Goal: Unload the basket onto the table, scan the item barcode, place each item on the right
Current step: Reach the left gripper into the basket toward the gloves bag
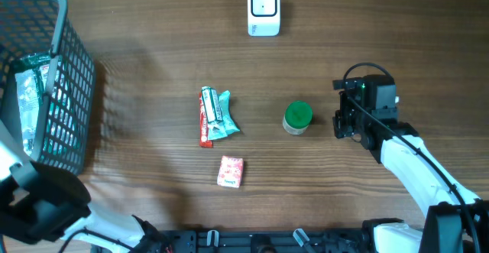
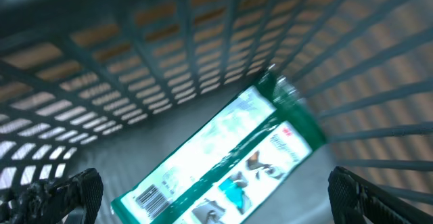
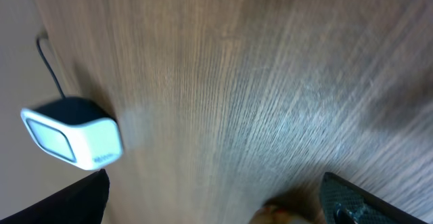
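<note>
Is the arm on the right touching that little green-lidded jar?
Apart. The overhead view shows a strip of bare table between the right gripper and the green-lidded jar.

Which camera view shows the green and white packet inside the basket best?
The left wrist view: the packet is close, lying in the basket with its barcode visible. Overhead shows only part of it behind the basket wall. The right wrist view misses it.

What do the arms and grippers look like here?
The right arm has white links, a black wrist block with a green light, and a looping black cable. The left arm is white and black. The left gripper's fingers are black and rough-textured.
</note>
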Controlling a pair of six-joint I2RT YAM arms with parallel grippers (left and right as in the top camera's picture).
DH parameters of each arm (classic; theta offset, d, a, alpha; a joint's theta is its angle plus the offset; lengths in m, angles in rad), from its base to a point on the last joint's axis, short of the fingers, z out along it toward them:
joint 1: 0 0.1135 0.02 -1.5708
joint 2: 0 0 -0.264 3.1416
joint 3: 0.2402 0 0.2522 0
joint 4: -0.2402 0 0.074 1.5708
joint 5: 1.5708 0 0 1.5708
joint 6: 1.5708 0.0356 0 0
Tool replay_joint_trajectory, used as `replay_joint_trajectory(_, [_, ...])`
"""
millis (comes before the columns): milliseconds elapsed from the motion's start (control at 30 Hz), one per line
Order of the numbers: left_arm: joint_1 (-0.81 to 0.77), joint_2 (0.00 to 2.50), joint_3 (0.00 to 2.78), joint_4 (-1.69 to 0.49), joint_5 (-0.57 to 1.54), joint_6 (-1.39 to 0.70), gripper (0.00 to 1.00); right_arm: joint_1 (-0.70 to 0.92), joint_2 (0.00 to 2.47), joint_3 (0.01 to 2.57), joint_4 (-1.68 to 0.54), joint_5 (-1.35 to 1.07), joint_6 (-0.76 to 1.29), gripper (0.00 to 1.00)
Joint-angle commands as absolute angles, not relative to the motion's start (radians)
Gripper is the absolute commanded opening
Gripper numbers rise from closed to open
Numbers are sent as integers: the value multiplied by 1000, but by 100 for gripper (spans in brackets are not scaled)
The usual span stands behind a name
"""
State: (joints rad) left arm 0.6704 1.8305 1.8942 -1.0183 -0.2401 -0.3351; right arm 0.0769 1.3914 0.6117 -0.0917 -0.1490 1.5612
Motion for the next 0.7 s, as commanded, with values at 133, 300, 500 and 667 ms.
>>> replay_joint_trajectory(133, [685,1986,1815,-1021,-237,-328,100,75,1404,617,-90,-157,1895,100])
replay_joint_trajectory(300, [685,2088,1779,-991,-81,-157,100,75,1404,617,-90,-157,1958,100])
replay_joint_trajectory(500, [678,2169,1753,-984,-44,-81,100,75,1404,617,-90,-157,1966,100])
replay_joint_trajectory(667, [657,2192,1723,-956,-40,-56,100,75,1404,617,-90,-157,1967,100])
